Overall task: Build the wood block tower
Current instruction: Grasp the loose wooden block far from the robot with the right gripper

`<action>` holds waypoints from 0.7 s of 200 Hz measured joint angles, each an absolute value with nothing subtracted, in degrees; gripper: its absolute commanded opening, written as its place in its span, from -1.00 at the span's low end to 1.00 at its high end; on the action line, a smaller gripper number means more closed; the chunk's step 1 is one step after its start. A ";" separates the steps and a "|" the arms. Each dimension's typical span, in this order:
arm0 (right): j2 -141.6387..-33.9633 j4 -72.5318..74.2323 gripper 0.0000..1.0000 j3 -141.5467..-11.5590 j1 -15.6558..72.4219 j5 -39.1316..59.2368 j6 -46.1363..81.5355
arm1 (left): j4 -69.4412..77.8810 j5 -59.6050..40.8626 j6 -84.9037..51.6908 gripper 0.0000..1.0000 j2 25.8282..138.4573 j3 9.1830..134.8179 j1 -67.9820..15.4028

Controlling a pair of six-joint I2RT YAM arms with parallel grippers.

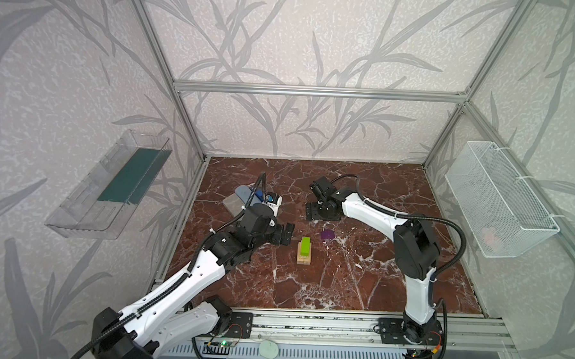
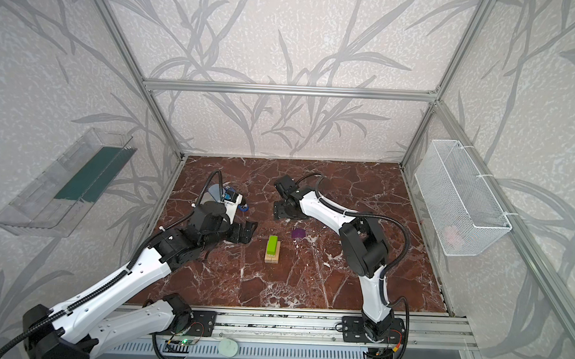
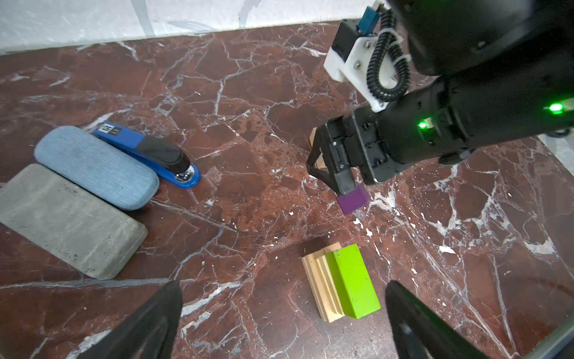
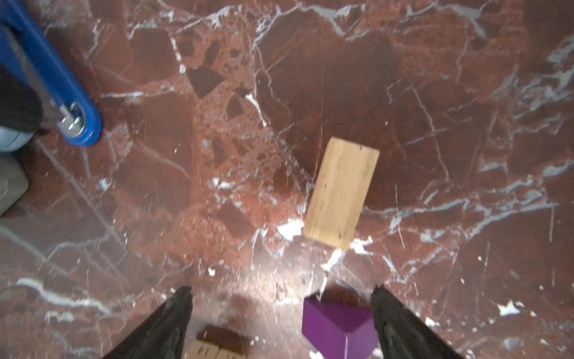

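Stretching between the walls, a red-brown marble surface (image 1: 341, 289) is carrying the work. On the left wall a clear plastic bin (image 1: 77, 218) is hanging, holding a dark green flat sheet (image 1: 133, 175). On the right wall a white wire basket (image 1: 512, 183) is holding something small and pinkish (image 1: 490, 235), too blurred to name.

The left end effector (image 3: 284, 286) is hovering beside the tower (image 1: 304, 252) with its jaws spread wide, holding nothing. The right end effector (image 4: 281, 292) is hanging low with its jaws wide. The purple block (image 4: 338, 326) is lying at its fingertips, close by one finger; whether they touch I cannot tell.

A grey case (image 3: 68, 220) and a blue-grey case (image 3: 96, 167) are lying closed side by side, with a blue stapler (image 3: 149, 152) against the latter. The tower is standing near the middle of the surface, with pale wood bricks (image 3: 320, 279) below and the lime-green brick (image 3: 352, 279) on top. One loose pale brick (image 4: 341, 192) is lying flat just beyond the purple block.
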State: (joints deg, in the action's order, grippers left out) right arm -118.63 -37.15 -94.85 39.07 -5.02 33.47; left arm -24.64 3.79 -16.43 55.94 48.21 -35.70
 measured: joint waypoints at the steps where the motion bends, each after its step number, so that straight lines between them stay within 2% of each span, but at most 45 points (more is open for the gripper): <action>1: -118.96 -37.28 0.76 -95.20 39.03 -5.19 33.47 | -24.64 3.81 -16.45 0.99 55.92 48.21 -35.66; 70: -128.49 -41.85 0.57 -104.20 37.15 -8.56 34.72 | -20.75 3.73 -17.93 0.99 57.36 48.14 -34.20; 140: -131.24 -44.31 0.16 -107.18 36.12 -9.43 36.49 | -20.73 0.89 -19.90 0.99 59.35 48.27 -33.78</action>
State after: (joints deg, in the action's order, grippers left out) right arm -131.24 -44.31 -107.18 36.12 -9.43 36.49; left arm -20.73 0.89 -19.90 59.35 48.27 -33.78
